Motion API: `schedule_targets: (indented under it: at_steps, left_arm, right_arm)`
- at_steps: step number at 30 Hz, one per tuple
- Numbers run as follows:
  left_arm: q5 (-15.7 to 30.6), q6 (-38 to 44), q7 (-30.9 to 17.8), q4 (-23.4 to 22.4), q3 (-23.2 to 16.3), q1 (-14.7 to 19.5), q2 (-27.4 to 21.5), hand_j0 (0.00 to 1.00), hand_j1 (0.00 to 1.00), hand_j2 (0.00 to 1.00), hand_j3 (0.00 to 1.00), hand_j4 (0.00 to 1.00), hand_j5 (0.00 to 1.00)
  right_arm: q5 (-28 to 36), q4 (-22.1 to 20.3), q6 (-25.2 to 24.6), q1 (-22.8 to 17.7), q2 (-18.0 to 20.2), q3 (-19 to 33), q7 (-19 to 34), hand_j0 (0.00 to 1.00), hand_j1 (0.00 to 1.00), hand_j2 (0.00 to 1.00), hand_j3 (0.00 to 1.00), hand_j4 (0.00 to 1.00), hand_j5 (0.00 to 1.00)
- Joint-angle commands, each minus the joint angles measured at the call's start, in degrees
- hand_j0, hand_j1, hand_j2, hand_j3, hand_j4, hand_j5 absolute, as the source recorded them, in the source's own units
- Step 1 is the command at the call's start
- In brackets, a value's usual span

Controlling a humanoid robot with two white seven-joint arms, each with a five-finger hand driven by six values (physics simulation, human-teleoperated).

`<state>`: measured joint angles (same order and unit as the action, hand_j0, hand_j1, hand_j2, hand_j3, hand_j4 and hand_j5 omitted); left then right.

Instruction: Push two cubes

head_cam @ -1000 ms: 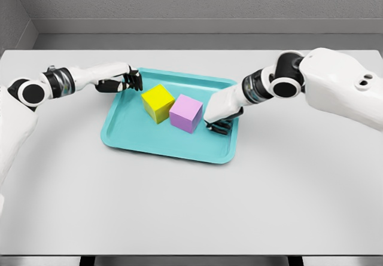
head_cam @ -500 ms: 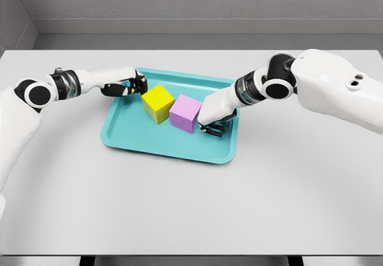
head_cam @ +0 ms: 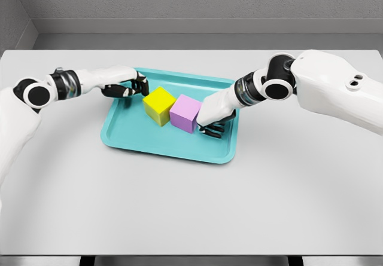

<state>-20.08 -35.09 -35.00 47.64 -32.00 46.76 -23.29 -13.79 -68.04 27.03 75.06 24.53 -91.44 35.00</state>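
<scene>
Since the earlier frames, both hands have closed in on the cubes: the right hand has come leftward up to the pink cube, and the left hand has advanced rightward over the tray's rim toward the yellow cube. The cubes themselves sit about where they were, the yellow one shifted marginally.

Nearest the camera, the grey tabletop carries a teal tray at its centre. Inside the tray, the pink cube and the yellow cube stand side by side, touching, pink to the right and yellow to the left and slightly farther back.

Right hand: palm against the right face of the pink cube, dark fingers curled downward onto the tray floor, holding nothing.

Left hand: positioned at the tray's far left corner, just beside the yellow cube; contact cannot be confirmed. Its fingers are curled inward, holding nothing.

Both white arms enter from their own sides, raised over the tabletop. A grey wall stands behind.
</scene>
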Motion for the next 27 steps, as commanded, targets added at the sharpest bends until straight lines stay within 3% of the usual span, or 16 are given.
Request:
schedule_targets:
  at_steps: [1,7,16,27]
  left_arm:
    - [0.48,0.09,0.00,0.62,0.10,0.00,-0.88,0.44,0.44,0.44,0.44,0.44,0.44]
    - [0.57,0.09,0.00,1.58,0.10,-0.70,-2.29,0.45,0.45,0.45,0.45,0.45,0.45]
    - [1.09,0.09,0.00,3.16,-0.08,-1.58,-2.37,0.45,0.45,0.45,0.45,0.45,0.45]
    - [1.88,0.09,0.00,5.98,-0.87,-3.25,-2.73,0.46,0.46,0.46,0.46,0.46,0.46]
  right_arm:
    - [0.17,1.41,0.04,0.00,0.16,0.21,0.00,0.16,0.16,0.16,0.16,0.16,0.16]
    - [0.08,6.33,0.04,0.53,-0.27,0.47,0.00,0.16,0.16,0.16,0.16,0.16,0.16]
    - [-0.45,17.50,-0.05,2.11,-7.57,0.47,0.00,0.16,0.16,0.16,0.16,0.16,0.16]
    - [-0.62,18.90,-0.14,2.64,-9.50,0.38,0.00,0.15,0.15,0.15,0.15,0.15,0.15]
